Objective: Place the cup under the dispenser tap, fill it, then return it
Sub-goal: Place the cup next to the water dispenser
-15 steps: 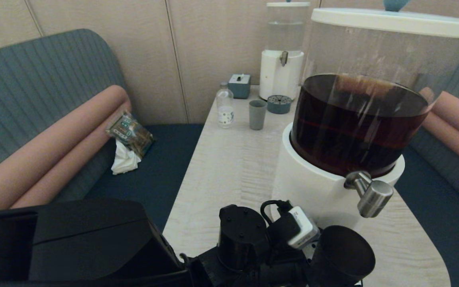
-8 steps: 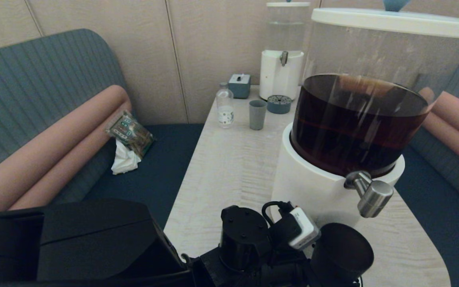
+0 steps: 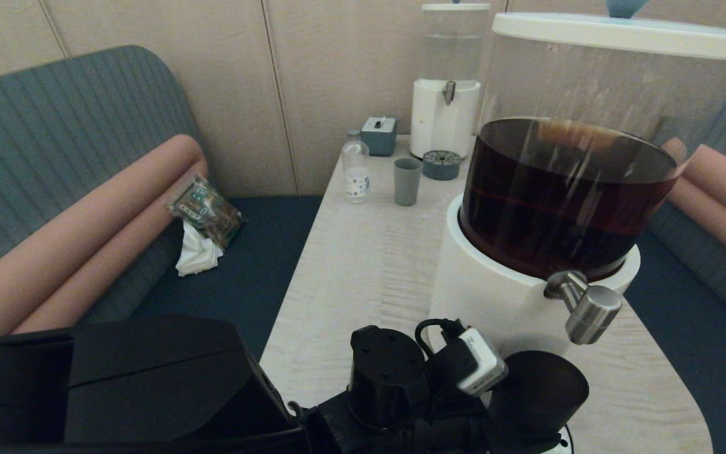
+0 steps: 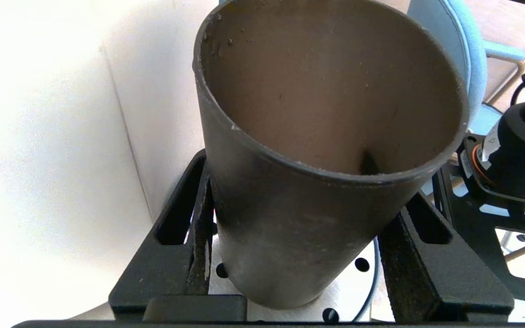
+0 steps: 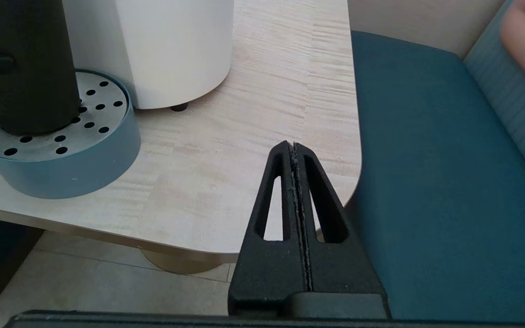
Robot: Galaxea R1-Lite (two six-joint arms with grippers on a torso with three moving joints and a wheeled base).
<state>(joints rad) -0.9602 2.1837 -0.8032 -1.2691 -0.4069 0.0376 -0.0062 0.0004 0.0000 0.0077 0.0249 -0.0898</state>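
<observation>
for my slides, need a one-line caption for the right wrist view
Right gripper shut and idle off the table corner, black cup on the perforated drip tray.

Café-style booth: upholstered bench [image 3: 54, 145], table [image 3: 363, 265], drink dispensers [image 3: 558, 189].

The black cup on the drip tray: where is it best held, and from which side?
Grip the black cup low on its wall, from the side, as the left gripper does now; it stands upright on the drip tray, tapered, without handle, mouth open upward.
</observation>
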